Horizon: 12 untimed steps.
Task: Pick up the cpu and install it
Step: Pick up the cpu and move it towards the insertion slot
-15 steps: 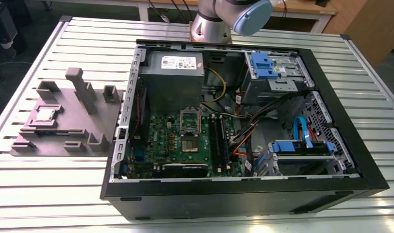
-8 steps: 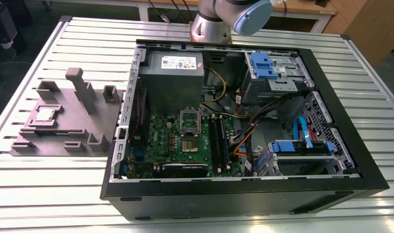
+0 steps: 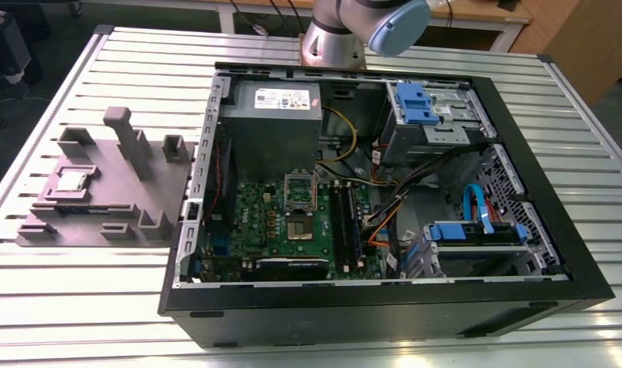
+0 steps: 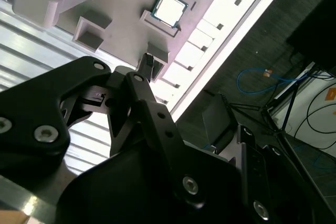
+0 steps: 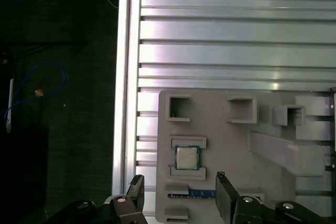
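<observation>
Jaws: spread wide and holding nothing; in the first wrist view the two fingers (image 5: 136, 192) stand well apart, a gap that suits straddling a flat chip by its edges.
Cpu: lies metal top up in a fitted recess of the grey fixture (image 5: 231, 145), clear of the jaws, and in the first wrist view it sits between the lines of the fingertips (image 5: 187, 158).
Fixture: rests on the slatted aluminium surface (image 3: 86, 299) at the exterior view's left, just beside the computer case (image 3: 393, 314). Its raised blocks hem the cpu in, probably to keep it in a known place and square for the grasp.
Case: lies on its side with the open face up, so the motherboard (image 3: 290, 238) can be reached from above.
Socket frame: on the motherboard (image 3: 298, 192), below the grey power-supply box (image 3: 274, 107); no chip can be made out in it.
Task state: judged from this, the cpu is not yet picked up.
</observation>
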### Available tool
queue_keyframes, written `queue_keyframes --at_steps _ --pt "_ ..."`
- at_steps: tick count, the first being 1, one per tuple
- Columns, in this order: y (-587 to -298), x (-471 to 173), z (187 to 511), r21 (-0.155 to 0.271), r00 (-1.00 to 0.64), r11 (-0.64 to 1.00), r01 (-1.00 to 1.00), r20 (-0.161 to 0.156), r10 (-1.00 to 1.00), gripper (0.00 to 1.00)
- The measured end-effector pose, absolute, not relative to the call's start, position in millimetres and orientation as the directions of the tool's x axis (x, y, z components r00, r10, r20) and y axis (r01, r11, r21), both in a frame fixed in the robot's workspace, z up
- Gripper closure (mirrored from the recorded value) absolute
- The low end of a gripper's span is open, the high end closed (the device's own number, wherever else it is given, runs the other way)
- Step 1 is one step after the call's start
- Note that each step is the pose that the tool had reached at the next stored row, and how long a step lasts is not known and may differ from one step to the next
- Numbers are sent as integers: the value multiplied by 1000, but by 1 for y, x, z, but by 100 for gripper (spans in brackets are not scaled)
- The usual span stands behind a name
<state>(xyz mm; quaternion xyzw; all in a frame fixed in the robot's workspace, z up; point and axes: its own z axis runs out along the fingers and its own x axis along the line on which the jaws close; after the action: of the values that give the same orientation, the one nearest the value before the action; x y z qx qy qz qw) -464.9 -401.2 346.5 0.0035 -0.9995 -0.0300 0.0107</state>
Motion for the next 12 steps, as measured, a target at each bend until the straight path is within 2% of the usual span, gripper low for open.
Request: queue_keyframes --at_steps 12 --pt "-401 -463 327 60 -1000 998 -21 22 -23 35"
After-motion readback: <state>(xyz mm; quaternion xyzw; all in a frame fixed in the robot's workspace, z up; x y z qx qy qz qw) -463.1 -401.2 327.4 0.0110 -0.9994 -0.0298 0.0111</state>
